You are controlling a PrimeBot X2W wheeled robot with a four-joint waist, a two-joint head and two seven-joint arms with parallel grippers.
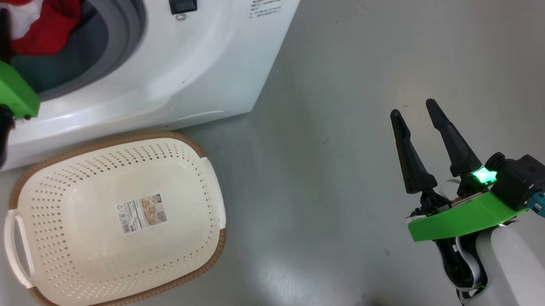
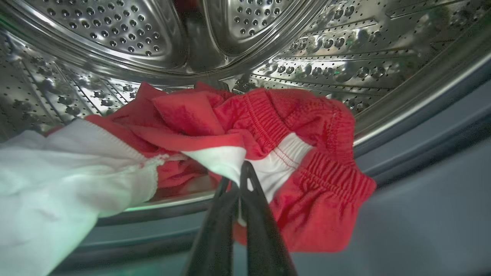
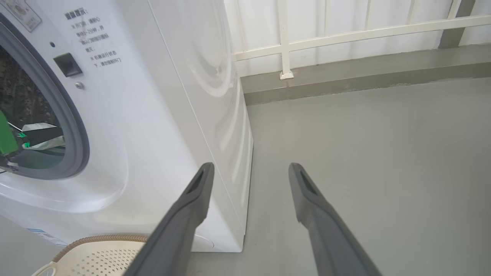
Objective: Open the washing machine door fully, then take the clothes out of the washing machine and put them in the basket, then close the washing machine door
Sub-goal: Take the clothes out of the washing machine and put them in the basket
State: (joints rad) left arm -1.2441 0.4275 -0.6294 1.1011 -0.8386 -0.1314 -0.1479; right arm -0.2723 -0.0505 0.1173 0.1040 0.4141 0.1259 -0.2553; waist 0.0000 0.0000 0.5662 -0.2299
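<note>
Steel curves all around my left end effector [image 2: 241, 172]: the drum [image 2: 115, 30] of the washing machine [image 1: 195, 69] is polished metal, dimpled with rows of round holes and ridged by raised paddles. At its front lip lie the clothes [image 2: 291, 126], soft bright red fabric bunched into folds, with a ribbed elastic band and white panels, and a pale white cloth piece [image 2: 57, 184] spreading to one side. The two long dark fingers of my left end effector are pressed together on a white fold of that bundle, pinching it at their tips, just above the smooth grey rubber gasket [image 2: 422, 199]. In the head view my left arm reaches up into the round opening, its green bracket [image 1: 3, 86] at the gasket's edge. The machine's body is glossy white, with a small black latch socket [image 1: 183, 4] beside the opening. On the grey floor [image 1: 364, 52], just in front of the machine, sits the basket [image 1: 119, 215]: cream plastic pierced with small holes, rectangular with rounded corners, a brown woven-look rim, side handles and a sticker [image 1: 141, 213] on its base. My right end effector [image 1: 413, 108] hangs well apart from the machine, above the floor, its tapered fingers pointing forward and spread wide, gripping nothing.
</note>
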